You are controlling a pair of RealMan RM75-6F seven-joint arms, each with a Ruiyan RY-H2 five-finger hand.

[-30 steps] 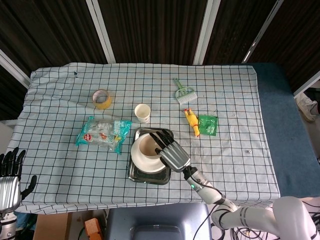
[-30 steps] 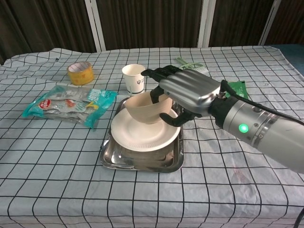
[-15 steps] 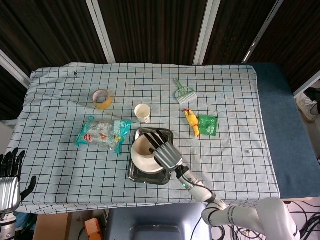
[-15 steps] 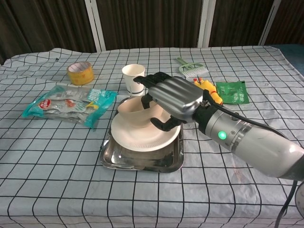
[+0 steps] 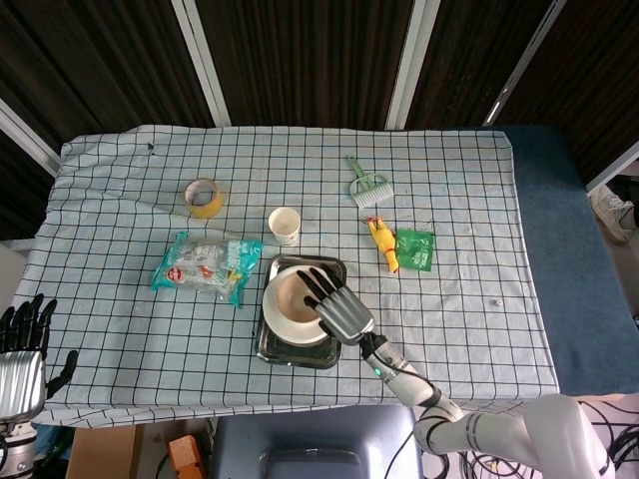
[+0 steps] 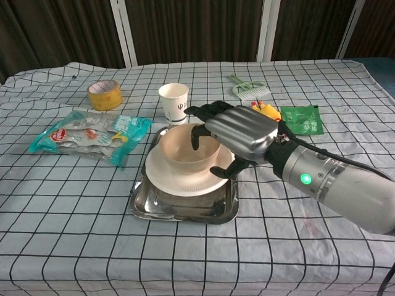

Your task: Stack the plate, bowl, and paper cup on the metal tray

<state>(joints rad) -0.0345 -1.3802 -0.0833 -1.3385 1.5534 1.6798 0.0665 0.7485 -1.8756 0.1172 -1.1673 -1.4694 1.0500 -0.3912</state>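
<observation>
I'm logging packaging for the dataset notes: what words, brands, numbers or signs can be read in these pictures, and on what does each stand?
No text can be read for certain.
Paper cup: a small dark mark on its side, too small to read.
Snack bag: red logo and coloured print, blurred.
Green packet: print too small to read.
Tape roll: no legible text.
Right hand: a lit green dot on the forearm behind it, no lettering.

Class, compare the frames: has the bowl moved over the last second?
Yes. The bowl, tilted and lifted a second ago, now sits level on the plate, lower against the paper cup behind it; the right robot hand remains over its rim.
</observation>
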